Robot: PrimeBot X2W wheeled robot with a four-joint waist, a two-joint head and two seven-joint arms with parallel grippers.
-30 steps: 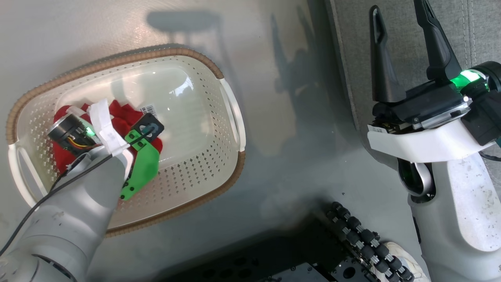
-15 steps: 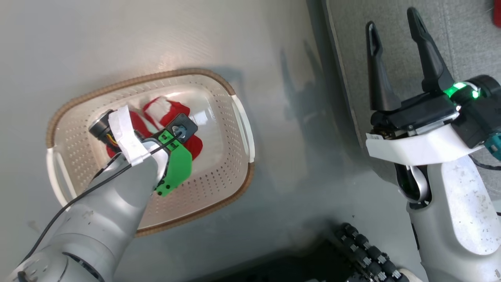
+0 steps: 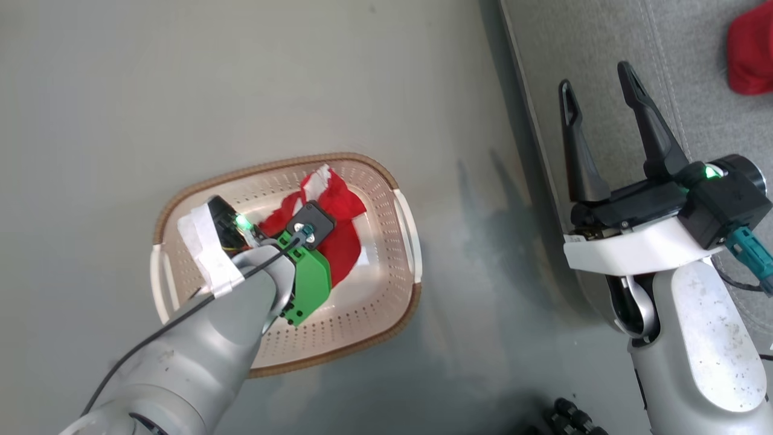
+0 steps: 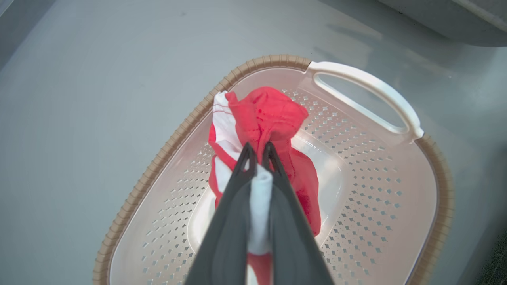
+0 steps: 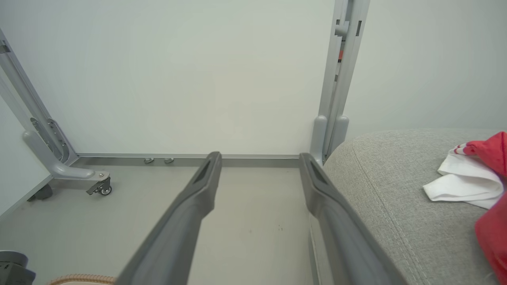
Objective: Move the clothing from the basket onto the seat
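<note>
1. My left gripper (image 4: 258, 148) is pinched shut on the clothing (image 4: 273, 114). The fingertips bite a fold high on the bundle, with white trim squeezed between the fingers, so the rest hangs below as one bunch instead of spreading.
2. The red bundle hangs over the inside of the basket (image 4: 178, 132). Its lower end is down near the basket bottom, and I can't tell whether it touches. By my reckoning it isn't clear of the rim yet.
3. The basket sits on the grey floor (image 3: 241, 78), near the edge of the seat (image 3: 682, 54), which makes for a short carry across.
4. My right gripper (image 3: 593, 75) is spread wide and empty, hovering over the seat's near edge — parked, I'd say, out of the left arm's path.
5. Another red-and-white piece (image 3: 749, 54) lies further in on the seat, leaving bare cushion near the edge for this one.
</note>
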